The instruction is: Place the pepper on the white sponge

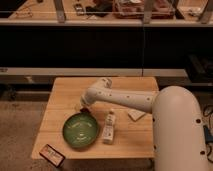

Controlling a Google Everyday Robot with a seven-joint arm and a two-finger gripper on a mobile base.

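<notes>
My gripper [84,105] is at the end of the white arm, low over the wooden table [65,95], just beyond the far rim of the green bowl [80,130]. A small dark red piece, the pepper [85,110], shows right under the gripper's tip. I cannot tell whether it is held or lies on the table. The white sponge [136,115], a small flat cream block, lies to the right on the table, partly under the arm.
A white bottle with a label [108,126] lies between the bowl and the sponge. A dark flat packet [52,155] sits at the table's front left corner. My large white body [180,130] fills the right side. Dark shelving stands behind the table.
</notes>
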